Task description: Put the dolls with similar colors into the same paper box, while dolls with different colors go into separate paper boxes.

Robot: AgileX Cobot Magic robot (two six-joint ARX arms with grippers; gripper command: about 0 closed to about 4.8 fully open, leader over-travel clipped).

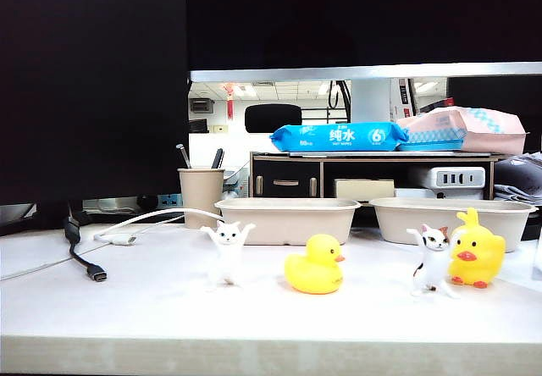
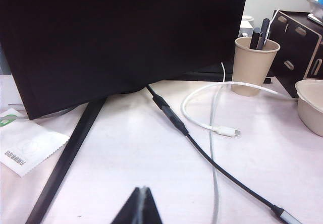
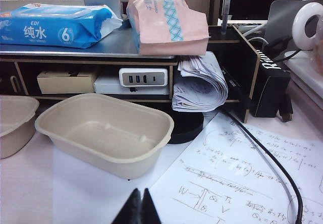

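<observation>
Four dolls stand in a row on the white table in the exterior view: a white cat (image 1: 228,253), a yellow duck (image 1: 315,265), a calico-patched cat (image 1: 432,260) and a second yellow duck (image 1: 476,251) touching it. Behind them sit two beige paper boxes (image 1: 288,207) (image 1: 449,209), both empty. The right box (image 3: 101,114) shows in the right wrist view, the other's rim (image 3: 15,103) beside it. My left gripper (image 2: 142,189) is shut, empty, over bare table near cables. My right gripper (image 3: 140,190) is shut, empty, just short of the right box. Neither arm shows in the exterior view.
A paper cup with pens (image 1: 201,191) stands left of the boxes. White (image 2: 212,125) and black (image 2: 202,153) cables lie by a dark monitor (image 2: 116,37). A shelf (image 1: 373,173) holds wipes packs. Written sheets (image 3: 242,178) lie right of the right box.
</observation>
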